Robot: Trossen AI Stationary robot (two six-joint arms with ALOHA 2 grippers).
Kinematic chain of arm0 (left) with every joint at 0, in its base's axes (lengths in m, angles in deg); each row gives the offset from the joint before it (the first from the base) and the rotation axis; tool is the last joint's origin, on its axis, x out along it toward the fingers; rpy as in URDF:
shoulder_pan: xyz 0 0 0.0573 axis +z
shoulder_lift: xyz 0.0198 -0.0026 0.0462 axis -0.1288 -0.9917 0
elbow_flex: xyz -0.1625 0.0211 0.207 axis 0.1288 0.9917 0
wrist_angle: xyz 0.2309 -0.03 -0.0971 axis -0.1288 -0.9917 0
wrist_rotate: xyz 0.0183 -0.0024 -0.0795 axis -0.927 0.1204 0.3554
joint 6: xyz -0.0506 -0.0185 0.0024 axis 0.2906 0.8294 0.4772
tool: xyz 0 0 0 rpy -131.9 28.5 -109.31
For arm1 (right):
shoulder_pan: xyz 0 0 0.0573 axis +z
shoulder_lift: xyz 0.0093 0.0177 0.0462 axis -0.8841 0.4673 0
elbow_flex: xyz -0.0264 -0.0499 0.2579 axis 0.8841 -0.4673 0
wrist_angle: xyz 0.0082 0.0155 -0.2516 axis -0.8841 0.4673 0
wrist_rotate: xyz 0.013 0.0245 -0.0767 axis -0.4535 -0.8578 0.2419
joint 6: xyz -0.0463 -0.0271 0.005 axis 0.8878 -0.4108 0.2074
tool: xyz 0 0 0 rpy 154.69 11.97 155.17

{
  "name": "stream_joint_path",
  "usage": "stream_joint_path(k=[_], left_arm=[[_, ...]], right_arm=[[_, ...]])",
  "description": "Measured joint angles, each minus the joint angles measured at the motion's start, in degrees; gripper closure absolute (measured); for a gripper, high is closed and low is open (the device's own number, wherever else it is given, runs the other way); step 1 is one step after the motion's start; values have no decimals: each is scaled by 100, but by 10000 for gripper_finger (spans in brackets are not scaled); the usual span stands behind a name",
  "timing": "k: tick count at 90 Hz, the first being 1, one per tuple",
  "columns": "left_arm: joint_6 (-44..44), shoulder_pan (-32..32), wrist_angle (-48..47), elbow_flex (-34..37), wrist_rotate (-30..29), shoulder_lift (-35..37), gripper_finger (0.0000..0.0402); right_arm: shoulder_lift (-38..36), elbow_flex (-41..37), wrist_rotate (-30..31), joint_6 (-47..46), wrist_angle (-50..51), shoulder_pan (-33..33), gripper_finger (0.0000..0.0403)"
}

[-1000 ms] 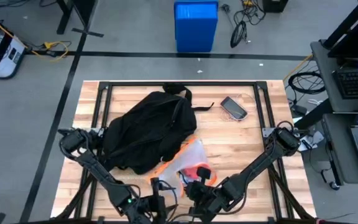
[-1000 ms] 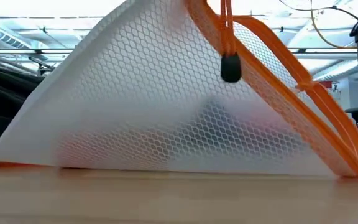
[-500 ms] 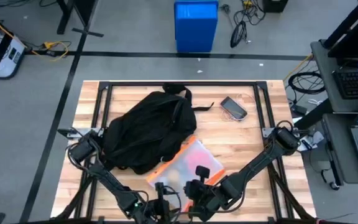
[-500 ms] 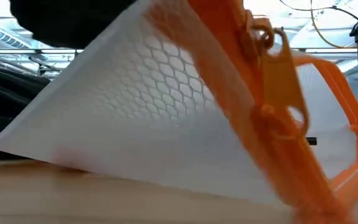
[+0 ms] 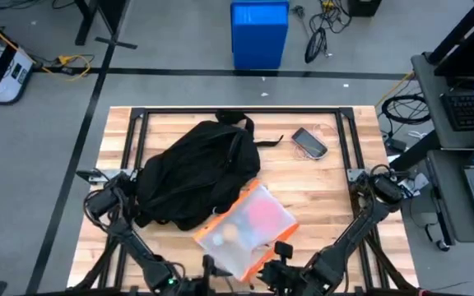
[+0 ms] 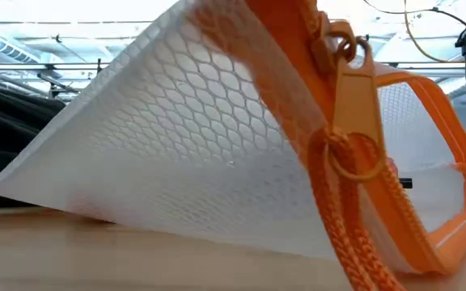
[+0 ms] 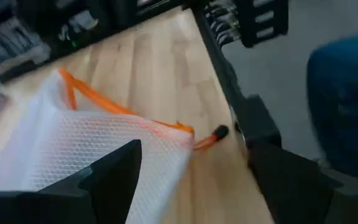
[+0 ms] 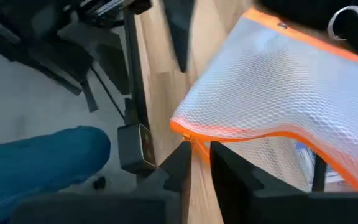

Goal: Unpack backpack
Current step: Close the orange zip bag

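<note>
Backpack [image 5: 194, 174] lies slumped on the wooden bench [image 5: 319, 197], left of centre, its top handle and straps toward the far edge, black fabric crumpled. Just beside its near-right side, touching or overlapping its edge, lies a white mesh pouch [image 5: 247, 228] with orange trim and zipper, flat on the bench at an angle; a reddish item and a pale one show through the mesh. Low view is filled by the same pouch [image 6: 176, 162], one side propped up off the wood, orange zipper pull [image 6: 353, 121] hanging in front. A phone [image 5: 309, 142] lies far right on the bench, well apart from the backpack. Left pincer [image 5: 211, 270] sits at the near edge just beside the pouch's near-left corner; its wrist view shows both dark fingers [image 7: 114, 171] spread wide with the pouch corner [image 7: 92, 155] between them and nothing pinched. Right pincer [image 5: 282, 271] sits at the near edge by the pouch's near-right corner; its wrist view shows the fingers [image 8: 179, 165] close together with the orange-edged corner [image 8: 191, 134] at the gap, but whether they pinch it cannot be told. A blue-clad leg of a person [image 8: 39, 165] shows beyond the near edge. A blue bin [image 5: 259, 33] stands on the floor beyond the far side.
</note>
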Motion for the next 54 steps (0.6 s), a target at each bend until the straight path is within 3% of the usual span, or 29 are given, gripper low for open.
stream_joint_path(k=[19, 33, 54], left_arm=[[-46, -21, -722, -10, -349, -153, 107], [-227, 172, -639, -7, -614, -282, 107], [-497, 416, -511, -7, -270, -330, 114]], right_arm=[[0, -1, 154, 4, 0, -27, 334], [0, -1, 173, 38, 2, -45, 332], [0, -2, 322, 89, 52, -45, 332]])
